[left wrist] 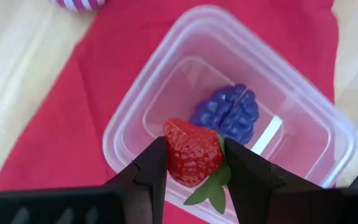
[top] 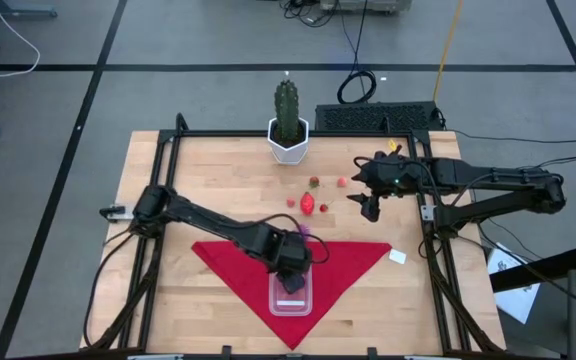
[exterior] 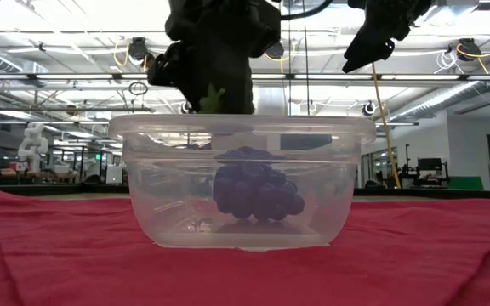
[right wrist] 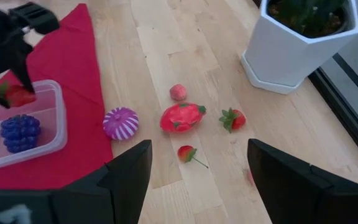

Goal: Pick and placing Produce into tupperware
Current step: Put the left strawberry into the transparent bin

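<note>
The clear tupperware (top: 290, 300) sits on a red cloth (top: 226, 255), and a dark purple berry cluster (left wrist: 227, 112) lies on its floor. My left gripper (left wrist: 192, 163) hovers over the tupperware's rim (left wrist: 122, 134), shut on a red strawberry (left wrist: 191, 149). My right gripper (right wrist: 199, 149) is open above the bare wood to the right. Below it lie loose produce: a purple-white striped piece (right wrist: 120, 122), a big red piece (right wrist: 182, 117), a pink ball (right wrist: 178, 92), a strawberry (right wrist: 232, 118) and a small red stemmed piece (right wrist: 186, 153). My left gripper pinches the strawberry by its two sides (left wrist: 174, 155) between both fingers (left wrist: 153, 169), coming from above and pointing down. The fruit is lifted clear above the tupperware's edge, its green leaves (left wrist: 211, 190) sticking out past the fingers.
A green cactus in a white pot (top: 287, 125) stands at the table's far edge, behind the loose produce. A small white tag (top: 397, 257) lies beside the cloth's right corner. Bare wood stretches across the table's left side.
</note>
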### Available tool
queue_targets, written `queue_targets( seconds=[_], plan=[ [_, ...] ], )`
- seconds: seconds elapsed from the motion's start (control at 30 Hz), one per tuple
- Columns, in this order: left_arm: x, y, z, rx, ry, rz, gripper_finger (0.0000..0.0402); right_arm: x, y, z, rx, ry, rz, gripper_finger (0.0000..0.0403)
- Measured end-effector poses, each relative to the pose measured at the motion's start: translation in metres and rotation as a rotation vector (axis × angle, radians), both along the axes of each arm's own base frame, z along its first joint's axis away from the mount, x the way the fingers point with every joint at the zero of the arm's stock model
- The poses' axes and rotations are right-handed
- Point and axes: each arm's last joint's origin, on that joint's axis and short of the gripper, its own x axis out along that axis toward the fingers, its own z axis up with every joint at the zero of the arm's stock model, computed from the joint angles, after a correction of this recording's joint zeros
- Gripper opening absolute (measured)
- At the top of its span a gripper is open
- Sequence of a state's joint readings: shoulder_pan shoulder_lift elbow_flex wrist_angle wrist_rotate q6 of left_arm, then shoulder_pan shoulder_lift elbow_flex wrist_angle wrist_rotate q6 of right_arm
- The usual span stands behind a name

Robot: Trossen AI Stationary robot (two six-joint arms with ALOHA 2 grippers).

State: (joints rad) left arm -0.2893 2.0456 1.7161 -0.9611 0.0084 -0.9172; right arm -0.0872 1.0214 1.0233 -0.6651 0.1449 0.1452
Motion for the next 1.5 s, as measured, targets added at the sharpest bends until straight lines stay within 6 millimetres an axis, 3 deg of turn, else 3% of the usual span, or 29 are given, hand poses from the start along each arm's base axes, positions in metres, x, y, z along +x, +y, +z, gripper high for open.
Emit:
queue_targets(
  seconds=[0.8, 1.5],
  plan=[
    [0.006, 0.000, -0.033, -0.019, 0.072, 0.005, 0.0129, 0.001, 0.013, 0.000, 0.001, -0.003, 0.065, 0.0254],
    [0.008, -0.001, -0.031, -0.051, 0.057, -0.011, 0.0129, 0.001, 0.013, 0.000, 0.000, -0.003, 0.064, 0.0254]
  ],
)
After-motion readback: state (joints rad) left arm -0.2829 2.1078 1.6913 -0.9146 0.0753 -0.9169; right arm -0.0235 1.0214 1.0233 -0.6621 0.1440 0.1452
